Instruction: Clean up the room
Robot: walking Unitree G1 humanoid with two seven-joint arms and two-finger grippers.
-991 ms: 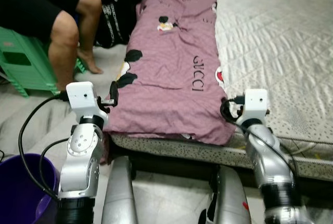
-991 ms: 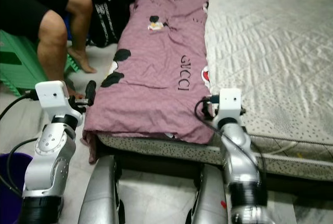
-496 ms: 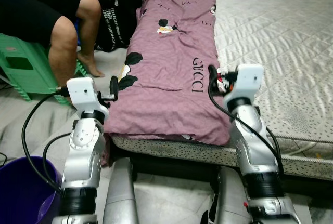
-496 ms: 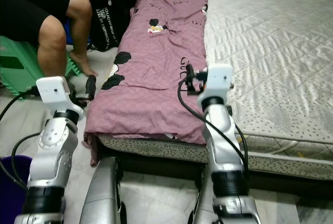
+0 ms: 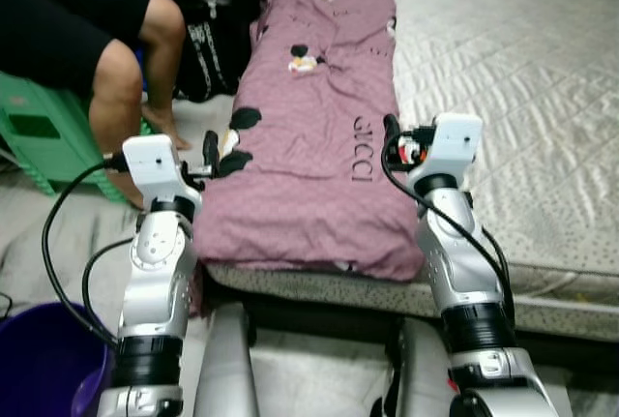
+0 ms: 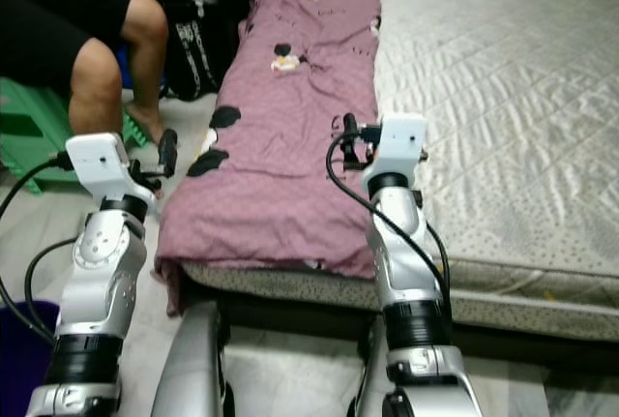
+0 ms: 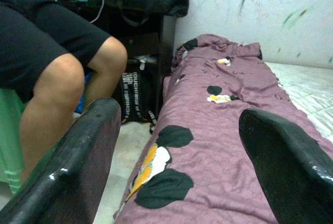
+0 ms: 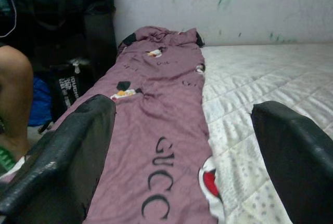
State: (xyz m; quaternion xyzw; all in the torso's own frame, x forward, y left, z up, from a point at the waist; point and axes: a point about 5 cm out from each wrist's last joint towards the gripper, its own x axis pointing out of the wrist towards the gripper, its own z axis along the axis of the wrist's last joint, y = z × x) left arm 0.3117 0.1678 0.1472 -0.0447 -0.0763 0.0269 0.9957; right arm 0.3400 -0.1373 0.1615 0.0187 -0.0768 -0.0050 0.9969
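A mauve blanket point(image 5: 309, 117) with black and flower prints lies folded in a long strip along the left side of a grey quilted mattress point(image 5: 522, 78). My left gripper point(image 5: 215, 146) hovers at the blanket's near left edge, open, with nothing between its fingers point(image 7: 78, 151). My right gripper point(image 5: 395, 136) is raised over the blanket's right edge near the black lettering, also open and empty. In the right wrist view the blanket point(image 8: 156, 130) runs away between the two fingers point(image 8: 67, 146).
A person's bare legs point(image 5: 116, 69) are close on the left, seated on a green stool point(image 5: 39, 127). A black bag point(image 5: 208, 40) stands by the bed. A purple bucket point(image 5: 44, 359) sits on the floor at the near left.
My right gripper has risen from the blanket's near right corner and moved forward over its right edge. The left gripper has stayed by the left edge.
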